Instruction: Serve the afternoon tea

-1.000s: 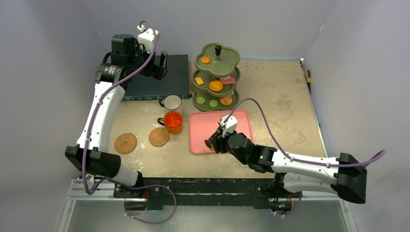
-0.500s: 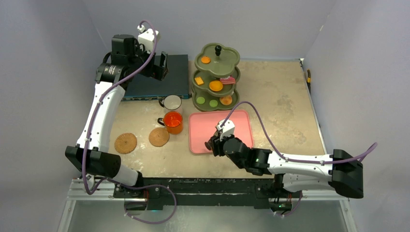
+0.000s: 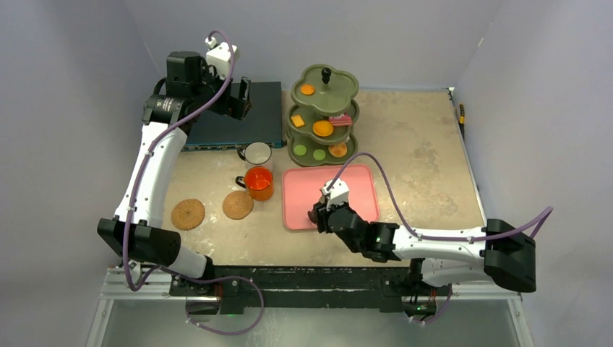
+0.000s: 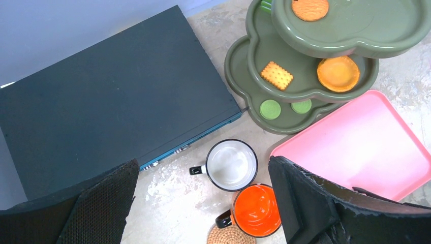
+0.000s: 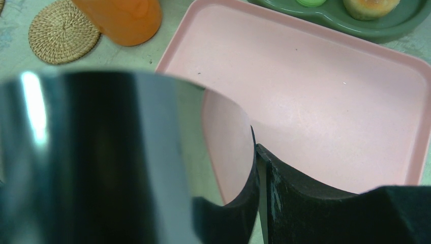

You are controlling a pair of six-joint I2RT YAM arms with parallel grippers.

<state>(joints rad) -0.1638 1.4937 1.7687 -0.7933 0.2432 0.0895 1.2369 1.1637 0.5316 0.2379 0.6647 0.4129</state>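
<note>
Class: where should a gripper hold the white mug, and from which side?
Likely the rim wall nearest the pink tray, from above: the white mug stands upright and open, its handle points the other way, the orange mug crowds its near side.

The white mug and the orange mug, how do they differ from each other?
The white mug is pale with a dark rim; the orange mug is bright orange. The white mug stands farther back, by the dark box; the orange mug stands nearer, beside a cork coaster. Both are upright on the table, dark handles pointing left, neither on a coaster.
</note>
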